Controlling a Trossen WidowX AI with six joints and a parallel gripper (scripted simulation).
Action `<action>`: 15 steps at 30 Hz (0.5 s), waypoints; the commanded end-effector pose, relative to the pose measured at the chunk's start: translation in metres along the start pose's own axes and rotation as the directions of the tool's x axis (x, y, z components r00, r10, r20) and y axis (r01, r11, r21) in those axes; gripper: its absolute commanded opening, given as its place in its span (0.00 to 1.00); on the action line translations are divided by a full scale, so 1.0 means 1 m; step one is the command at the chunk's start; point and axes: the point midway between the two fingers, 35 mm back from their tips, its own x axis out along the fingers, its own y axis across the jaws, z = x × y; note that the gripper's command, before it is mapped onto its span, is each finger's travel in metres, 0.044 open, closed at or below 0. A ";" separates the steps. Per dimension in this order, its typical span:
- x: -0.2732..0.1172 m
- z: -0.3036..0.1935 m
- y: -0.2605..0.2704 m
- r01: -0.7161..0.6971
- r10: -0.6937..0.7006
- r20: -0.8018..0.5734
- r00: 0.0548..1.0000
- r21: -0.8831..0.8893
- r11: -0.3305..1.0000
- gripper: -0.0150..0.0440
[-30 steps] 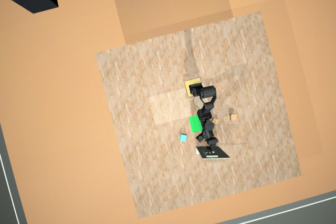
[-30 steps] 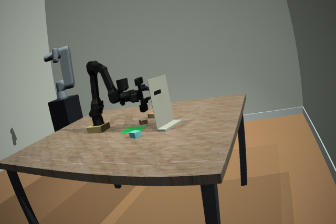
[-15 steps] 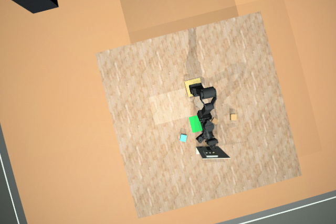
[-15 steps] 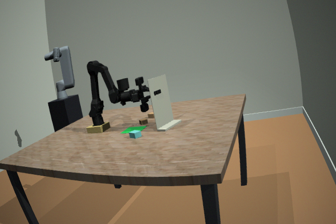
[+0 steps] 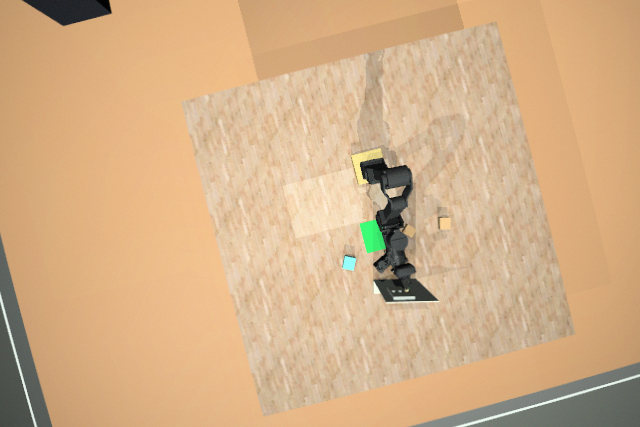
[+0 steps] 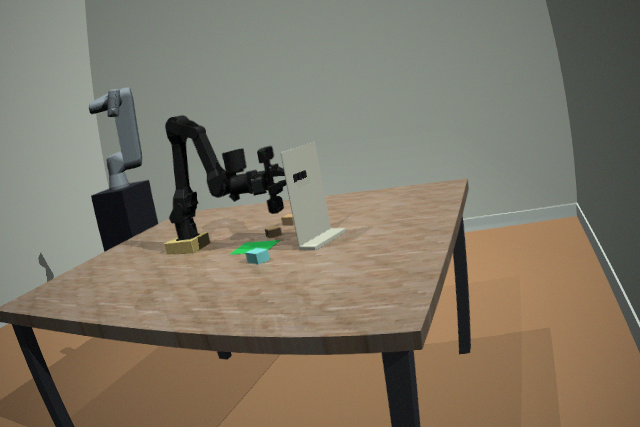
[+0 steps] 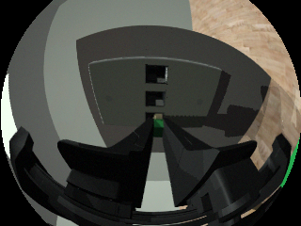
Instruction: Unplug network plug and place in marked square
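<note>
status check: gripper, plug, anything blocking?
Gripper shut on green plug. Plug at panel, seemingly not out yet. Green square unobstructed; cyan cube just beside it.
</note>
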 end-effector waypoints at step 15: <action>-0.010 -0.003 0.000 0.001 -0.001 -0.003 1.000 -0.002 1.000 0.25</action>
